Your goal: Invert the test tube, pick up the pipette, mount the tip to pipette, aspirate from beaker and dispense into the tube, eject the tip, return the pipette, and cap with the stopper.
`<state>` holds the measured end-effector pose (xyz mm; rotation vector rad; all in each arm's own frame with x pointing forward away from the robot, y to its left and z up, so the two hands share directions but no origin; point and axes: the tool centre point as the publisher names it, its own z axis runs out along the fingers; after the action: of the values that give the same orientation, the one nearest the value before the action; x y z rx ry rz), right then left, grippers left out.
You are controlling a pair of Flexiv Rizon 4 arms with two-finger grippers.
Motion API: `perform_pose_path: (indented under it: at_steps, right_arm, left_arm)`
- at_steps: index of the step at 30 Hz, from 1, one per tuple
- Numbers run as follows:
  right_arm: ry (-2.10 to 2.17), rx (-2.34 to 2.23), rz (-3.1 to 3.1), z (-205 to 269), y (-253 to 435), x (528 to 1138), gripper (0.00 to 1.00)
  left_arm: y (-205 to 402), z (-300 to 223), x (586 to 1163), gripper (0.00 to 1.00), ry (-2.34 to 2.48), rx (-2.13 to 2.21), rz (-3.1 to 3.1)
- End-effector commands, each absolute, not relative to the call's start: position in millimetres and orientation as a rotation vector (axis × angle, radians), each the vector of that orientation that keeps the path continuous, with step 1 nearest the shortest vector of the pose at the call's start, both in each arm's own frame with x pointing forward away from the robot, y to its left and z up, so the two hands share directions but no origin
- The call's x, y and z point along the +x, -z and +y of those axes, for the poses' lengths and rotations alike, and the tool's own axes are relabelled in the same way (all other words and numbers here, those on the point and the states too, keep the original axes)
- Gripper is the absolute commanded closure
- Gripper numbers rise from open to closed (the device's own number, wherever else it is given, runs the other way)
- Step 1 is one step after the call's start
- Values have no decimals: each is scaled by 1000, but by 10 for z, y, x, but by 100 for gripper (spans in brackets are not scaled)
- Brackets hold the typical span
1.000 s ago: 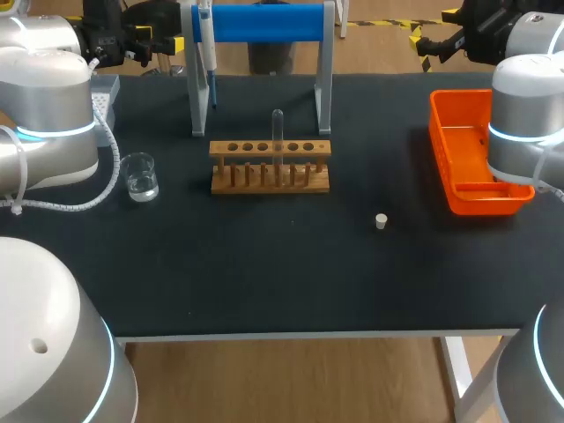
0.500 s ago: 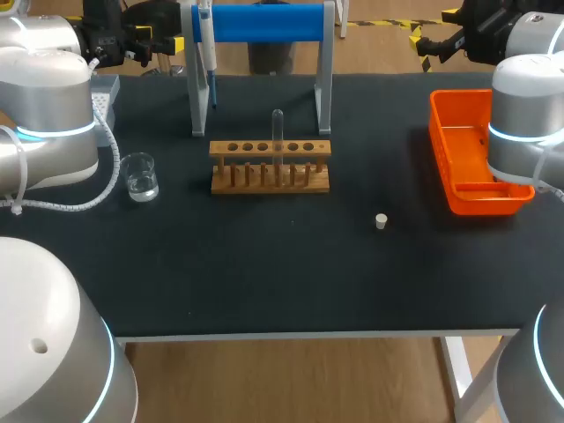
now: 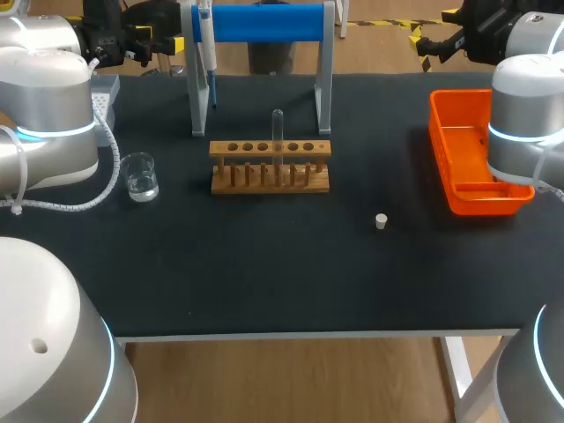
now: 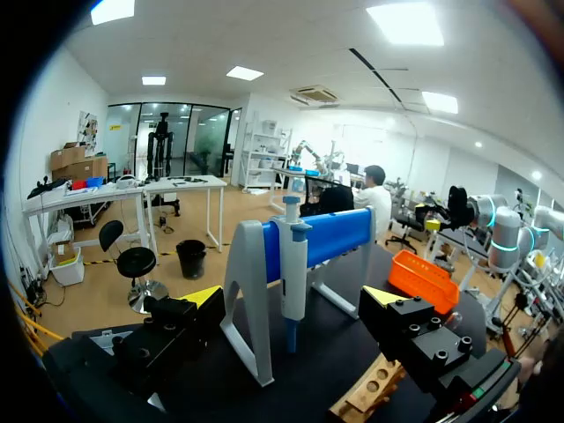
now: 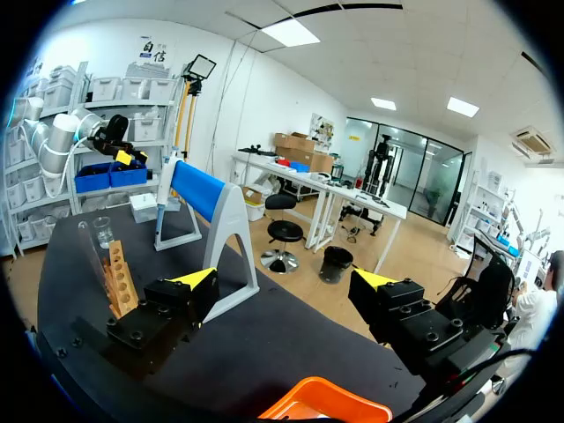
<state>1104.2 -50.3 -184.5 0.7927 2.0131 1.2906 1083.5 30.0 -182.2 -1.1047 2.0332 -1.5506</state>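
A clear test tube stands upright in the wooden rack at mid-table. The pipette hangs on the blue-barred stand behind the rack. A glass beaker with a little clear liquid sits left of the rack. The small white stopper lies to the rack's front right. My left gripper is open at the back left, raised, with the pipette ahead of its fingers. My right gripper is open and empty at the back right, above the orange tray.
The orange tray sits at the right edge of the table. A grey box is at the back left, beside my left arm. A white cable hangs from that arm near the beaker.
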Motion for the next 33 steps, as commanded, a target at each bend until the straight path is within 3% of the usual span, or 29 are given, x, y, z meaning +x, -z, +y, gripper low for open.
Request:
perform_pose_path:
  at_steps: [1, 20, 33]
  right_arm:
    - [-1309, 775, 2019, -452, 1858, 10980, 0]
    - [-1554, 591, 2148, 447, 2336, 9688, 0]
    - [-1705, 439, 2227, 671, 2568, 9174, 0]
  left_arm:
    - [1822, 300, 10835, 0, 1550, -1105, 2033]
    - [1822, 300, 10835, 0, 1550, -1105, 2033]
    - [1822, 300, 10835, 0, 1550, -1105, 2033]
